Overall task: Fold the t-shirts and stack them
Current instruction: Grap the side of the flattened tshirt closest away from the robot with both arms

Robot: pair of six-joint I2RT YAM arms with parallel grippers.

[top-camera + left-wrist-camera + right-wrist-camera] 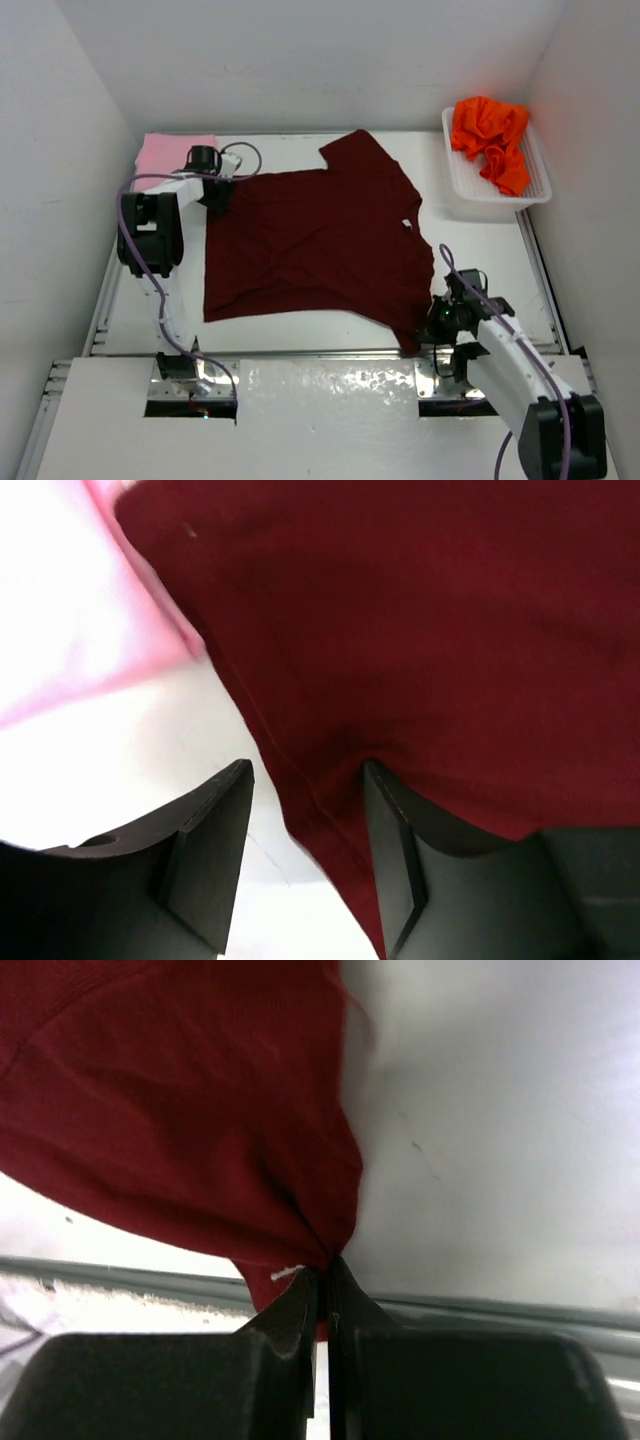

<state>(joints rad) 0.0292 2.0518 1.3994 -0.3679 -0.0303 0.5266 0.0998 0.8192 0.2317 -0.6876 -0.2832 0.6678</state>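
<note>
Fold step in hand: the dark maroon cloth t-shirt (320,240) lies spread on the white counter (480,260), right gripper (322,1280) clenched on its near corner, left gripper (307,770) parted astride its far hem — next move, as judged, calls for closing there, then folding over.

Worktop (490,250): white, matt, flat. Boxed in on three sides by plain white panels: left wall (50,150), back wall (300,60), right wall (600,200). All three are bare and meet at sharp corners.

Left rail (100,310), metal, runs along the worktop's left edge. Right rail (545,290) matches it on the other side.

Near edge: white board (100,420) with a glossy patch (330,390) throwing bright glare.

Light is even, from overhead; shadows are soft. In the right wrist view the worktop reads pale grey, with a metal strip (500,1305) crossing at its edge.
</note>
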